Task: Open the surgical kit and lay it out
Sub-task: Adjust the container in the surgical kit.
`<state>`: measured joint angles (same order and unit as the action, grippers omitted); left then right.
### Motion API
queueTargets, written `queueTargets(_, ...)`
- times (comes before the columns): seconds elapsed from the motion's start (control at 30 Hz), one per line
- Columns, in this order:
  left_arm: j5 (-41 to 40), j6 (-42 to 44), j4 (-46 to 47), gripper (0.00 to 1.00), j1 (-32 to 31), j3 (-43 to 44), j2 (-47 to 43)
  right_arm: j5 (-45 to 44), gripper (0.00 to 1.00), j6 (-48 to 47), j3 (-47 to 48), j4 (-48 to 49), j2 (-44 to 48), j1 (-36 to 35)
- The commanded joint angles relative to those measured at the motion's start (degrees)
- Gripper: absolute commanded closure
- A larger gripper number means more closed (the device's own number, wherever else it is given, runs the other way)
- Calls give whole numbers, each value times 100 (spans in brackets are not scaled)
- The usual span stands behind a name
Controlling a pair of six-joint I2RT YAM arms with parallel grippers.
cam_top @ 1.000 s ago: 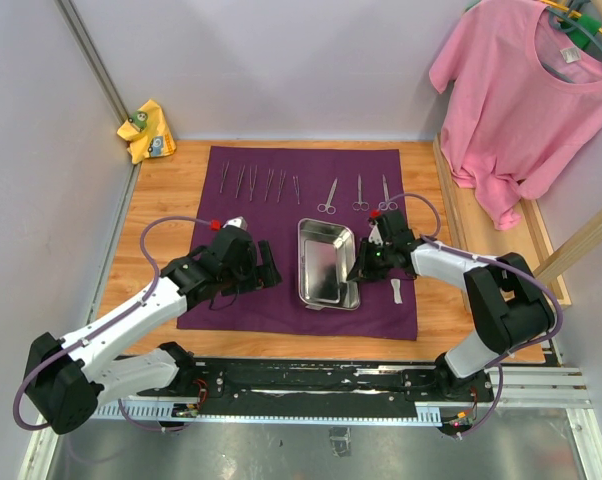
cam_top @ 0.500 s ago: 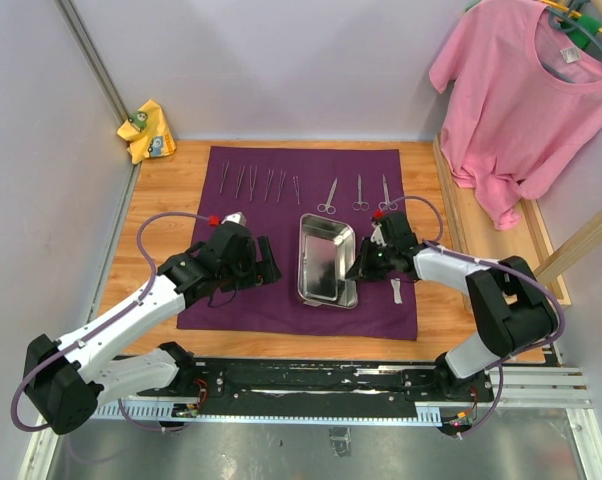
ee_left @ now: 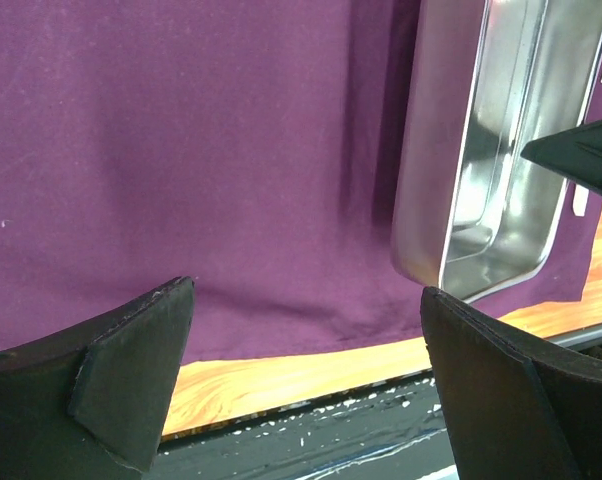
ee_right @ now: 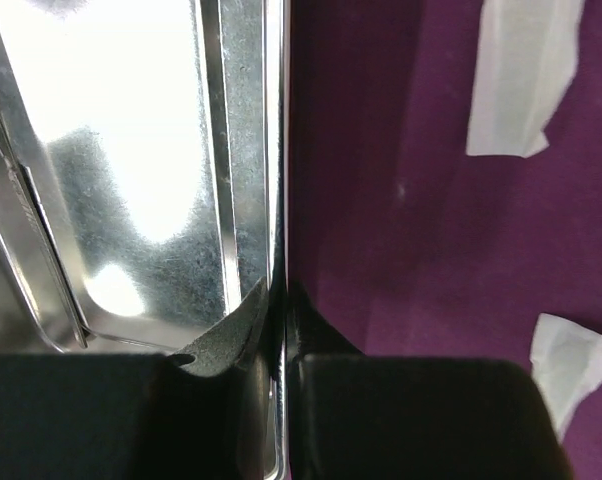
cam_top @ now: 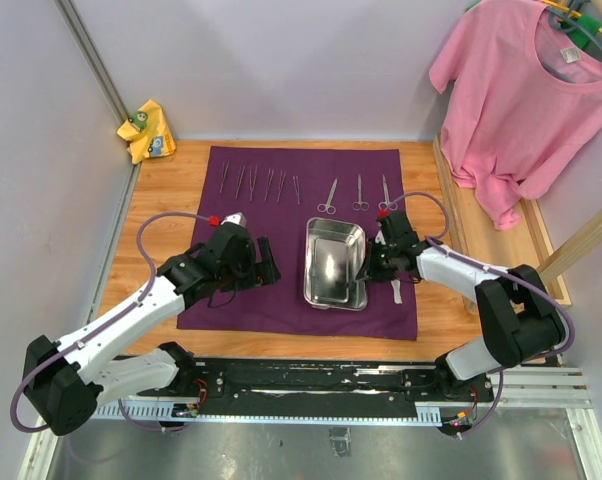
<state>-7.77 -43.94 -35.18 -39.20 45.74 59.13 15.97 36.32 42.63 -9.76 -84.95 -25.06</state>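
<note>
1. Top external view: the wrap (cam_top: 281, 315) lies spread flat on the table, so the opening step looks done.
2. Along its far edge the slim tools are set out. A row of forceps (cam_top: 259, 182) sits at the far left, with three scissors (cam_top: 358, 193) beside them further right.
3. The tray (cam_top: 333, 262) sits in the middle of the wrap, nearer than the tools. It looks slightly tipped rather than lying flat, though how far I cannot tell.
4. The right gripper (cam_top: 369, 268) is at the tray's right side. On the right wrist view its fingers (ee_right: 231, 330) are pinched together on the tray's thin right wall (ee_right: 266, 150) — one finger inside, one outside.
5. Gauze (ee_right: 521, 80) lies on the wrap just right of the tray. A second piece (ee_right: 571, 370) lies nearer the arm, and neither touches the tray.
6. The left gripper (ee_left: 306, 330) hangs over bare wrap to the left of the tray (ee_left: 481, 180). Its jaws stand wide apart with nothing between them.
7. Judged from this, the task is mostly done — wrap open, tools in rows, gauze out.
8. What seems left is to settle the tray flat in its spot and let go. The gauze may also need tidying.
</note>
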Motion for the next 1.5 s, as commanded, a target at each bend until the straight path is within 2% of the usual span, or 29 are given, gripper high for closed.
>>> queueTargets(0.0, 22, 56, 168, 1, -44, -155, -205, -395, 99, -162, 267, -294, 100, -97)
queueTargets(0.4, 214, 311, 319, 1, -44, -307, -340, -1228, 98, -169, 713, -789, -265, -528)
queueTargets(0.63, 244, 416, 389, 1, -43, -482, -599, -1682, 89, -194, 1081, -1236, -475, -775)
queueTargets(0.73, 312, 451, 458, 1, -42, -570, -681, -1855, 80, -233, 1215, -1456, -484, -815)
queueTargets(1.03, 382, 621, 518, 1, -44, -630, -810, -2618, 65, -353, 1534, -2162, 157, -1216)
queueTargets(1.3, 468, 548, 492, 1, -44, -594, -985, -2800, 61, -617, 2116, -2713, -491, -1225)
queueTargets(1.47, 497, 525, 469, 1, -44, -523, -1020, -2755, 61, -665, 2284, -2732, -976, -1212)
